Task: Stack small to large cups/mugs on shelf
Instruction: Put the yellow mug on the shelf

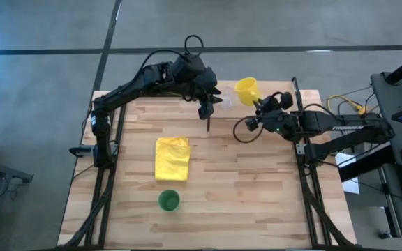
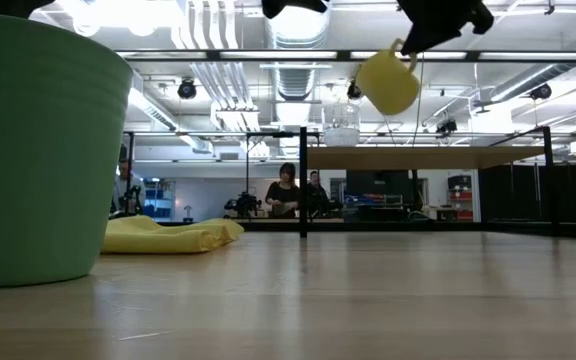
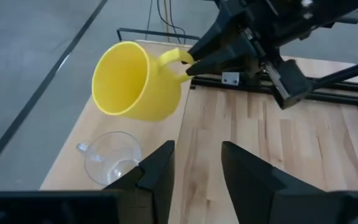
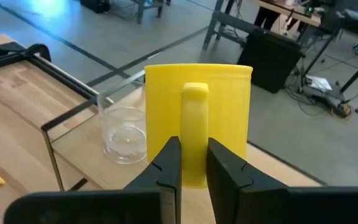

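The yellow mug (image 3: 135, 81) hangs tilted in my right gripper (image 4: 194, 165), above the shelf (image 2: 418, 157) at the table's far side. The small clear glass cup (image 3: 114, 158) stands upright on the shelf board, just beside and below the mug. It also shows in the right wrist view (image 4: 124, 134). My left gripper (image 3: 197, 168) is open and empty. It hovers over the shelf's left end next to the glass cup (image 1: 222, 101). The green cup (image 1: 169, 201) stands on the tabletop near the front edge. My right gripper pinches the mug's handle (image 4: 194, 134) between its two fingers, one on each side of the handle strap. The fingers come about level from the table's right side. The mug is lifted clear of the shelf and tilted, its mouth (image 3: 120, 78) turned toward the table's far left.
A flat yellow cloth (image 1: 172, 157) lies on the middle of the slatted tabletop. The shelf's black metal posts (image 2: 303, 185) stand at its edges. People stand in the room behind the table (image 2: 286, 190).
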### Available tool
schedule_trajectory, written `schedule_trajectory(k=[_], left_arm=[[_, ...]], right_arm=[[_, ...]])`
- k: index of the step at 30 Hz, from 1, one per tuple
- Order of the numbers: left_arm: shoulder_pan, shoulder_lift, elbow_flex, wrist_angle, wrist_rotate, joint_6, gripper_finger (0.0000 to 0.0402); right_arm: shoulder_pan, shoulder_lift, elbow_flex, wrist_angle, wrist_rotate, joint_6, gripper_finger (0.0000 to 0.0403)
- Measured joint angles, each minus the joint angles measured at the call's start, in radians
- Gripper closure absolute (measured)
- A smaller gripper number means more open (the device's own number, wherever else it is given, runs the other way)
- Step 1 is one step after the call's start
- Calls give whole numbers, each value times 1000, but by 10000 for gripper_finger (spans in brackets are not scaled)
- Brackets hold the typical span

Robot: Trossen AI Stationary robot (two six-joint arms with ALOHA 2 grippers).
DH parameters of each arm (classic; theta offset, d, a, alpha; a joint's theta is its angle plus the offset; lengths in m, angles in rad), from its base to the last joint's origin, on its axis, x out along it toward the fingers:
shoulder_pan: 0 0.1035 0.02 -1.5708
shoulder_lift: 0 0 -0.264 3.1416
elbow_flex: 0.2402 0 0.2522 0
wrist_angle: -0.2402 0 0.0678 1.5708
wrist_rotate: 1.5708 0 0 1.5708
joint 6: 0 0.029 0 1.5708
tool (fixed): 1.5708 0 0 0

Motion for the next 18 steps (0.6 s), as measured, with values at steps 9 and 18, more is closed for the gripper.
schedule_trajectory(k=[9,18], left_arm=[[-6,-2,-1,0,0,-1,284],[-8,-2,-1,1,0,-1,284]], right_arm=[[0,-78,-219,179,52,68,363],[-10,-122,-370,366,74,56,363]])
